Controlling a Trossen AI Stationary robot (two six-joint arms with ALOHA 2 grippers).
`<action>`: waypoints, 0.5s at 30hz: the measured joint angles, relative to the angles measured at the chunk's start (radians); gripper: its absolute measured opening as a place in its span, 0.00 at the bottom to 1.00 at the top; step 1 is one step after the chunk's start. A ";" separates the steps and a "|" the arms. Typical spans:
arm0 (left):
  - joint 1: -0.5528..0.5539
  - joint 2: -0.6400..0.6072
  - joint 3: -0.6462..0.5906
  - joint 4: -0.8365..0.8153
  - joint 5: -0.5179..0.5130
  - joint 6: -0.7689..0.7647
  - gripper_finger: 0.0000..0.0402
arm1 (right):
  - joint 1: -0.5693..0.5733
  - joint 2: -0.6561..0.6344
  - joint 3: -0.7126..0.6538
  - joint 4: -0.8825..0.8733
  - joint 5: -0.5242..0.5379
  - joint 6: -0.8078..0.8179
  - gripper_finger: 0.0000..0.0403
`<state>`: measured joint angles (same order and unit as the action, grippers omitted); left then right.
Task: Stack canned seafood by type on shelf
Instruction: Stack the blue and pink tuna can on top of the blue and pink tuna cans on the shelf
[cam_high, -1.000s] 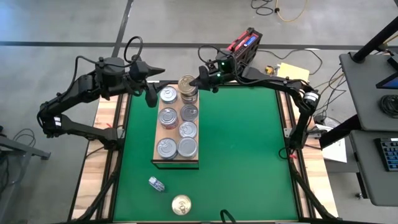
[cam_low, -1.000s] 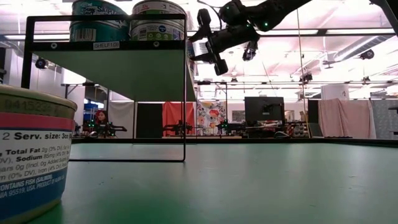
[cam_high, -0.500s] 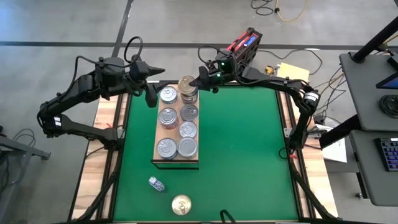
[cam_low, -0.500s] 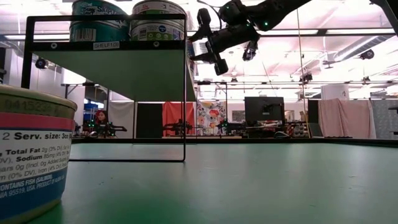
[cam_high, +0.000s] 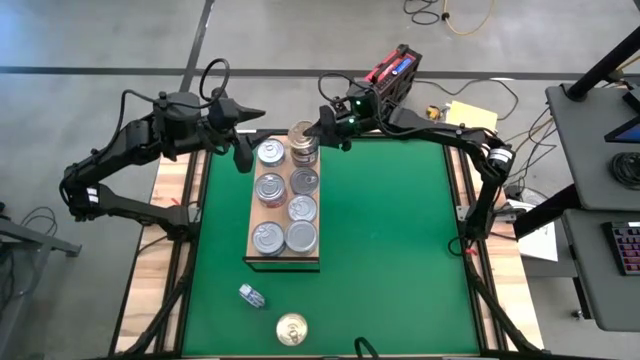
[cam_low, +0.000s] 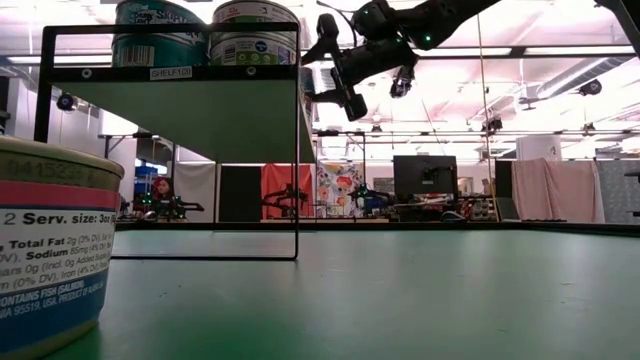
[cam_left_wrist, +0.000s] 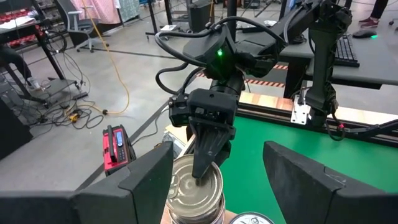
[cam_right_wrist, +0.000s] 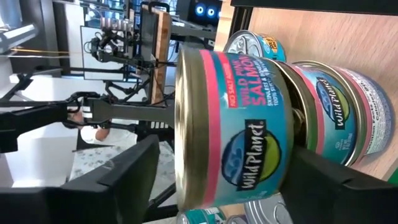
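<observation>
Right wrist view alone reads salmon can (cam_right_wrist: 236, 124), seemingly released

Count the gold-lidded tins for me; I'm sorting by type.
2: a salmon tin atop the shelf's far-corner stack, another tin alone on the green mat. Lids under stacks are hidden.

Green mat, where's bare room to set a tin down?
The mat is bare between the shelf and the right arm's side. Near the front edge a gold tin and a small wrapper crowd it. The shelf is full of tins.
</observation>
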<state>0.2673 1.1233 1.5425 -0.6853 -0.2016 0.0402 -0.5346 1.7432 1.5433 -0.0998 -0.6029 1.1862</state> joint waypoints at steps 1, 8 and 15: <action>0.000 0.000 0.000 0.000 0.000 0.000 0.58 | 0.000 0.000 0.000 0.000 0.000 0.000 0.73; 0.000 0.000 0.000 0.000 0.000 0.000 0.58 | 0.000 0.000 0.000 0.000 -0.037 0.002 0.73; 0.000 0.000 0.000 0.000 0.000 0.000 0.58 | 0.002 -0.002 0.024 0.001 -0.061 0.004 0.69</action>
<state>0.2672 1.1233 1.5425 -0.6857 -0.2016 0.0405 -0.5323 1.7412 1.5677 -0.0987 -0.6636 1.1899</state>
